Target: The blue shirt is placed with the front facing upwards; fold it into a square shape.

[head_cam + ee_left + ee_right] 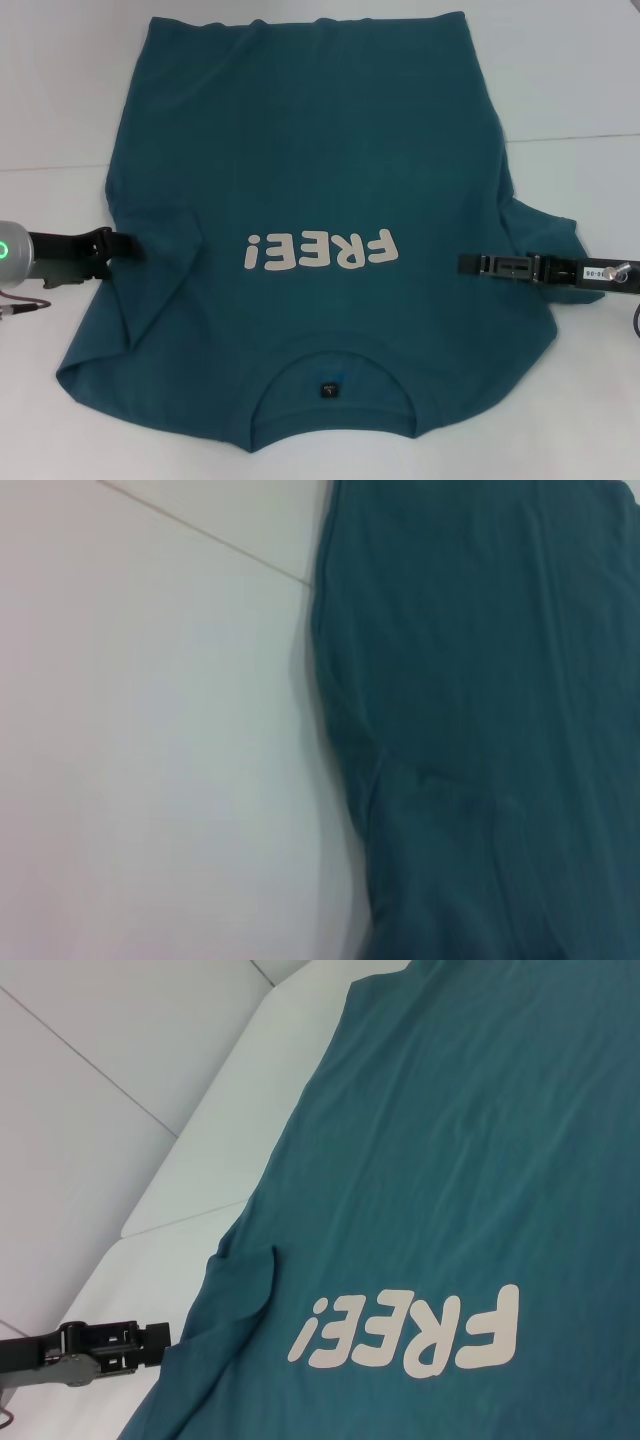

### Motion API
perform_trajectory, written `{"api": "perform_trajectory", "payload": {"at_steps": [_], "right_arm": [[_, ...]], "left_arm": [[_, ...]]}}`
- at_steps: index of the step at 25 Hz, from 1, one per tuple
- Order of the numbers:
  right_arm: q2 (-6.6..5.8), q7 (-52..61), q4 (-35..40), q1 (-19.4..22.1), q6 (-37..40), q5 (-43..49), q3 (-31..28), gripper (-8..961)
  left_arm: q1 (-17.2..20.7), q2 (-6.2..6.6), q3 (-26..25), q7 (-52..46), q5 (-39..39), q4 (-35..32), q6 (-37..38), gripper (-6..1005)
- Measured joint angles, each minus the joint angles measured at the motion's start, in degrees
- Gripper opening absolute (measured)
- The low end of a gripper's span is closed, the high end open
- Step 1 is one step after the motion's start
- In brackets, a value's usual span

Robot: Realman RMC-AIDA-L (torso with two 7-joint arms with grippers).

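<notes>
i've got my left gripper (pixel 128 246) low at the left edge of the blue shirt (pixel 310 180), its tip right at the fabric where the left sleeve is already turned in over the body. i cannot tell whether it is pinching cloth or simply resting there. it sits at chest height, i'd judge, because that is the line for the next side fold.

the shirt itself lies flat on the white table (pixel 60 100), front up, collar (pixel 335 375) toward me and hem at the far side, so the "free!" lettering (pixel 320 250) reads upside down to me.

my right gripper (pixel 470 264) lies over the right side of the shirt at the same height, just beside the lettering. whether it is released or clenched i cannot tell either. the right sleeve (pixel 545 235) is spread outward, not yet folded in, which is probably why this arm is here.
</notes>
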State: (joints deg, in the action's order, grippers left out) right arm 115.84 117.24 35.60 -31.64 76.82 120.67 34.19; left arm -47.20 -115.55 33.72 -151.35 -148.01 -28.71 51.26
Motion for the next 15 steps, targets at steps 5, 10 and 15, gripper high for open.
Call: {"api": "perform_trajectory", "payload": {"at_steps": [5, 10, 15], "right_arm": [[0.0, -0.2, 0.0, 0.0, 0.0, 0.0, 0.0, 942], [0.0, -0.2, 0.0, 0.0, 0.0, 0.0, 0.0, 941], [0.0, -0.2, 0.0, 0.0, 0.0, 0.0, 0.0, 941]], "left_arm": [[0.0, -0.22, 0.7, 0.6, 0.4, 0.2, -0.3, 582], [-0.1, -0.65, 0.7, 0.7, 0.8, -0.1, -0.2, 557], [-0.4, -0.68, 1.2, 0.7, 0.9, -0.3, 0.3, 495]]}}
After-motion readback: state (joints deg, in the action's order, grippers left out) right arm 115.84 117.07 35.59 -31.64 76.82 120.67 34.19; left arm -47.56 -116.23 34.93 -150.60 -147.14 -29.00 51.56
